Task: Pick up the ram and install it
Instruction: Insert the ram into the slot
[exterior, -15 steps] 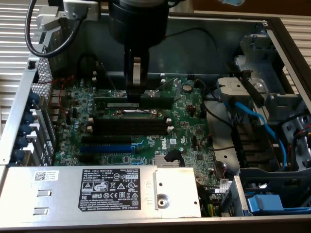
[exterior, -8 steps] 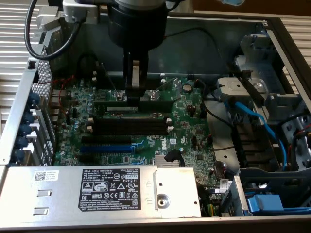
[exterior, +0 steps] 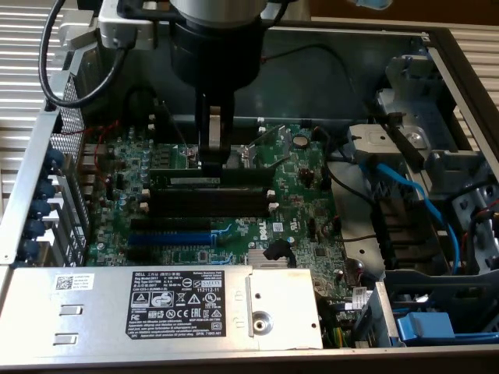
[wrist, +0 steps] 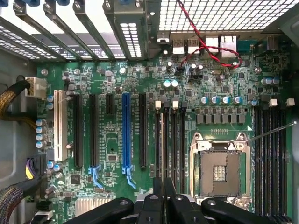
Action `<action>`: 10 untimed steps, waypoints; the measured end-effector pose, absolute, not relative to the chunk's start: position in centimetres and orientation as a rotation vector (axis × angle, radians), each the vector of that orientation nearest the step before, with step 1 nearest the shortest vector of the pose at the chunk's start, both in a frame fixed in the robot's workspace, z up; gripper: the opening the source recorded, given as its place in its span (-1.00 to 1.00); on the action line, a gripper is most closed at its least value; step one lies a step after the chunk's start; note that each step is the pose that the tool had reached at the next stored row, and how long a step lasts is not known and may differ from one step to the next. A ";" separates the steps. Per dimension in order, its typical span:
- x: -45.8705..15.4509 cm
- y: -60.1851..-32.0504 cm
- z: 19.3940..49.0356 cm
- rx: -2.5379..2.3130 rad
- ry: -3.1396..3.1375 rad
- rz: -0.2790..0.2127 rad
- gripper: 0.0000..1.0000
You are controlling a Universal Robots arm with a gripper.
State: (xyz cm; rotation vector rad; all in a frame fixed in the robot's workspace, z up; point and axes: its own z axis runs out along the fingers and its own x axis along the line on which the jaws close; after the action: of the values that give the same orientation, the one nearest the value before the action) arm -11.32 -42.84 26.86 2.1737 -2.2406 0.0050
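Inside an open computer case (exterior: 23,195), seen from above in the exterior view, a green motherboard (exterior: 257,195) lies flat. At 12 o'clock the robot arm reaches straight down, and its gripper (exterior: 212,160) stands just above the centre of the board. The fingers (wrist: 156,196) are drawn close together on the ram (exterior: 183,181), pinching its upper edge. The ram is a long thin stick held on edge above the memory slots, running from 9 to 3 o'clock. Black memory slots (exterior: 210,204) lie just beside it toward 6 o'clock, and a blue expansion slot (exterior: 168,236) lies beyond them. At 6 o'clock a grey metal box (exterior: 175,304) with a black label covers the board's edge. Blue cables (exterior: 413,195) curve at 3 o'clock. In the wrist view the ram (wrist: 163,140) shows edge-on, running out from the gripper (wrist: 163,184), near a square processor socket (wrist: 219,170).
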 end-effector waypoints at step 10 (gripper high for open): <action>-11.4 -42.9 26.1 2.174 -2.240 0.006 -0.76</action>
State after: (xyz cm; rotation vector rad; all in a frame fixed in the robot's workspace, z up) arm -11.43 -42.90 26.14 2.1744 -2.2399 0.0064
